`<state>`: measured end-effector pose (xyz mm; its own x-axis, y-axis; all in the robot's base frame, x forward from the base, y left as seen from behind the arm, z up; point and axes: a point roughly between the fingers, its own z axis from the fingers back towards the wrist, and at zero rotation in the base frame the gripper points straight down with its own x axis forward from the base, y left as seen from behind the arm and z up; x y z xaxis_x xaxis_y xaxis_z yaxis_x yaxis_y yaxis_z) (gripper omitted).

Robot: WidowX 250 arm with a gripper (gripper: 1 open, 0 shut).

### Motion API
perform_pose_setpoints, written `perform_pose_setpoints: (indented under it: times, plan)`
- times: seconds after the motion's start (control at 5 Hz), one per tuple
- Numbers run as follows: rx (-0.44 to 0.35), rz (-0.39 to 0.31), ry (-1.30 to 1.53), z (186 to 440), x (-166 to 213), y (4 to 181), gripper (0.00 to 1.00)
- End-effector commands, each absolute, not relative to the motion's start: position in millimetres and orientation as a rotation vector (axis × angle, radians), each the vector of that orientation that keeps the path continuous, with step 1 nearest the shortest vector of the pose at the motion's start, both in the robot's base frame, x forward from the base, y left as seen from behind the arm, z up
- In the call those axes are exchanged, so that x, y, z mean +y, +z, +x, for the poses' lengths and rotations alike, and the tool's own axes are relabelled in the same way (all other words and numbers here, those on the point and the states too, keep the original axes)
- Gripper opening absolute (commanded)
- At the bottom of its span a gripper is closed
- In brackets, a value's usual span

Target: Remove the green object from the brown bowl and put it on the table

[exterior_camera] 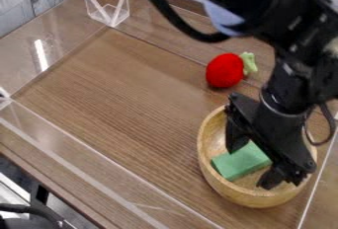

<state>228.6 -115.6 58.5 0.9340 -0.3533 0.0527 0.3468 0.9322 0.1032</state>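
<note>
The brown bowl (227, 185) sits on the table (119, 95) at the front right. Inside it lies the green object (240, 162), a flat light-green block, with its left end showing. My black gripper (262, 152) has come down into the bowl from the upper right and stands open. One finger (239, 126) is behind the block and the other finger (287, 168) is at its right, so the jaws straddle it. The block's right part is hidden by the gripper. I cannot tell whether the fingers touch it.
A red strawberry-like toy (227, 69) lies on the table just behind the bowl. Clear acrylic walls (40, 124) edge the tabletop, and a small clear stand (106, 10) is at the back left. The arm (264, 16) fills the upper right.
</note>
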Motion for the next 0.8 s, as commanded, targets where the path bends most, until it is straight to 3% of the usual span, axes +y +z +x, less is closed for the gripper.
perform_pose_setpoints:
  times: [0.0,0.4,0.6]
  plan:
    - [-0.117,0.077,-0.286,235.8,-127.5,62.7,1.0]
    - [-0.128,0.068,-0.322,251.0,-120.2,62.4,1.0]
    - [-0.13,0.06,-0.376,246.1,-115.2,60.2,1.0]
